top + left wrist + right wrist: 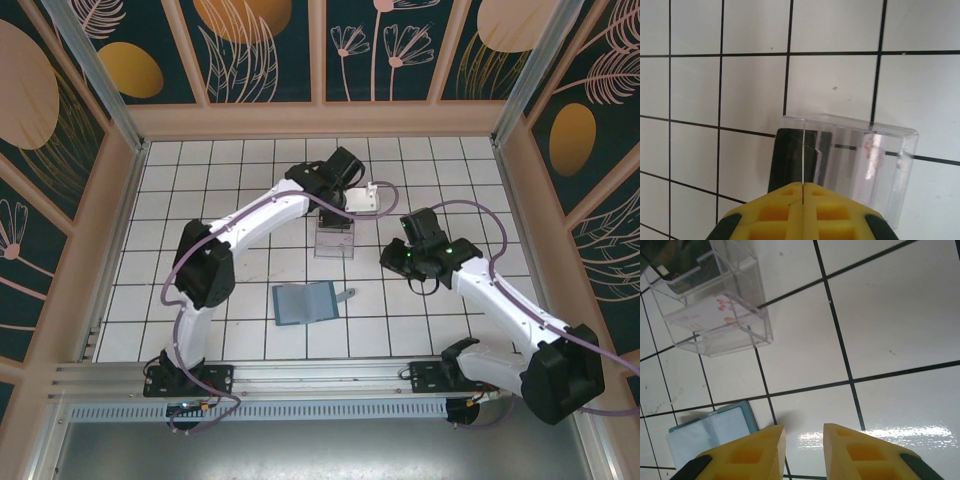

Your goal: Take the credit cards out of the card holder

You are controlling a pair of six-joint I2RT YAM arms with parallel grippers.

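Trouble is likeliest at the clear plastic tray (890,165), where the left claw (802,186) hangs with its yellow fingers pressed together. A thin pale edge rises from the seam between them. I cannot tell whether it is a card gripped edge-on or a wall of the tray. A dark credit card (789,160) stands just beyond the fingertips, inside the tray. The right wrist view shows a pale card with red marks (715,315) lying in the tray's nearer compartment.

If a card is pinched there, letting go from this height could drop it onto the rim or against the dark card, so that it tips out onto the worktop (200,200). The tray looks light, so a downward nudge from the fingers would probably slide or tilt it and spill what it holds.

The card holder (305,302) lies open on the worktop, well apart from the tray, with its strap tab (346,294) pointing right. Whether any cards are left in its pockets I cannot tell. The right claw (804,435) hovers narrowly parted and empty, with the holder off to one side in its own view. The holder is soft, so a one-sided pull on a card could drag it or fold it shut. Both arms crowd the middle of the worktop and might clip each other.
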